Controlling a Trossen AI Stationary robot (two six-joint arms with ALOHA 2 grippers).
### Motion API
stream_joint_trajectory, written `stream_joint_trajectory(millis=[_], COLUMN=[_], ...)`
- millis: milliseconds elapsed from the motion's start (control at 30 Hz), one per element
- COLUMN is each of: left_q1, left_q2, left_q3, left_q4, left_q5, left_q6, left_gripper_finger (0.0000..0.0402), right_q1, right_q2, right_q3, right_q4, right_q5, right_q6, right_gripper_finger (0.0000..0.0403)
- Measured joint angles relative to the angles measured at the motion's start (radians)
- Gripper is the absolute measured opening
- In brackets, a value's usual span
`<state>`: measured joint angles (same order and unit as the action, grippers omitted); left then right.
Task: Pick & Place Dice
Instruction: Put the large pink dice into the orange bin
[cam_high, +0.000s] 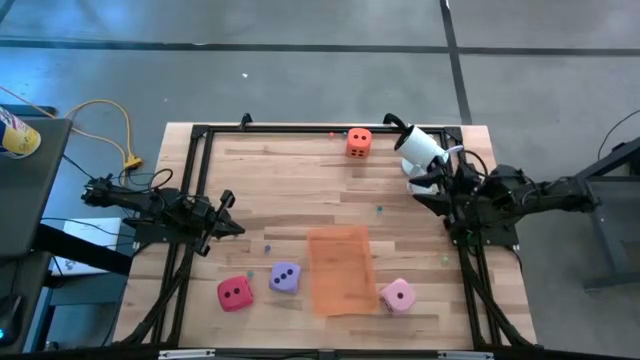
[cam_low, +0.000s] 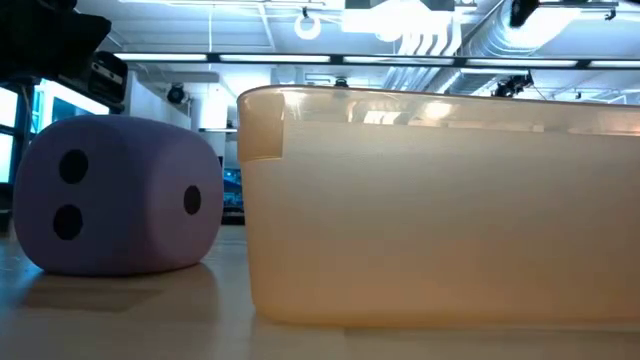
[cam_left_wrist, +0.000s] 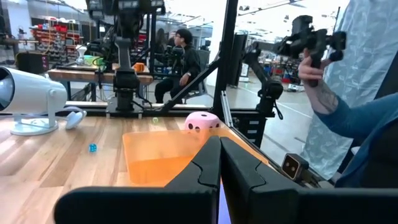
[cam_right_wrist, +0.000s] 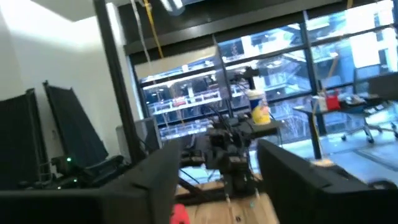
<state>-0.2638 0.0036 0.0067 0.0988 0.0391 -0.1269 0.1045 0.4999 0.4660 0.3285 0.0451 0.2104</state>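
Four dice rest on the wooden table in the high view: orange (cam_high: 359, 142) near the far edge, red (cam_high: 235, 293), purple (cam_high: 285, 277) and pink (cam_high: 398, 295) near the near edge. The low view shows the purple die (cam_low: 120, 195) close up, and the left wrist view shows the pink die (cam_left_wrist: 202, 121). My left gripper (cam_high: 228, 227) hovers shut at the table's left, fingers (cam_left_wrist: 205, 168) pointing right. My right gripper (cam_high: 432, 200) is open at the table's right and holds nothing. Its wrist view (cam_right_wrist: 217, 186) catches a sliver of the red die (cam_right_wrist: 179, 213).
A translucent orange bin (cam_high: 340, 270) stands between the purple and pink dice, and its wall (cam_low: 440, 200) fills the low view. A white camera (cam_high: 420, 150) sits by the right gripper. A black frame rail (cam_high: 300, 128) borders the table. A person's hand (cam_left_wrist: 314, 71) shows beyond the table.
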Motion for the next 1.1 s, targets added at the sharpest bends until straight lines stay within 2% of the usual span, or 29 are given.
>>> stream_joint_trajectory(millis=[167, 233, 333, 500, 667, 800, 967, 1100], left_q1=[0.0, 0.0, 0.0, 0.0, 0.0, 0.0, 0.0, 0.0], left_q2=[0.0, 0.0, 0.0, 0.0, 0.0, 0.0, 0.0, 0.0], left_q3=[0.0, 0.0, 0.0, 0.0, 0.0, 0.0, 0.0, 0.0], left_q4=[0.001, 0.0, 0.0, 0.004, 0.008, 0.008, 0.008, 0.008], left_q5=[0.0, 0.0, 0.0, 0.0, 0.001, 0.001, 0.001, 0.001], left_q6=[-0.001, 0.002, -0.001, -0.001, -0.001, -0.001, -0.001, -0.001], left_gripper_finger=[0.0, 0.0, 0.0, 0.0, 0.0, 0.0, 0.0, 0.0], right_q1=[0.049, 0.07, 0.086, 0.085, 0.086, 0.085, 0.086, 0.085], right_q2=[0.188, 0.256, 0.334, 0.393, 0.446, 0.507, 0.578, 0.588], right_q3=[0.165, 0.216, 0.27, 0.294, 0.292, 0.292, 0.292, 0.292], right_q4=[0.001, -0.011, -0.01, 0.009, 0.039, 0.13, 0.251, 0.25], right_q5=[-0.067, -0.1, -0.071, 0.03, 0.198, 0.32, 0.315, 0.335], right_q6=[-0.114, -0.18, -0.234, -0.376, -0.395, -0.398, -0.349, -0.315], right_gripper_finger=[0.0311, 0.0336, 0.0359, 0.0371, 0.0367, 0.0367, 0.0367, 0.0376])
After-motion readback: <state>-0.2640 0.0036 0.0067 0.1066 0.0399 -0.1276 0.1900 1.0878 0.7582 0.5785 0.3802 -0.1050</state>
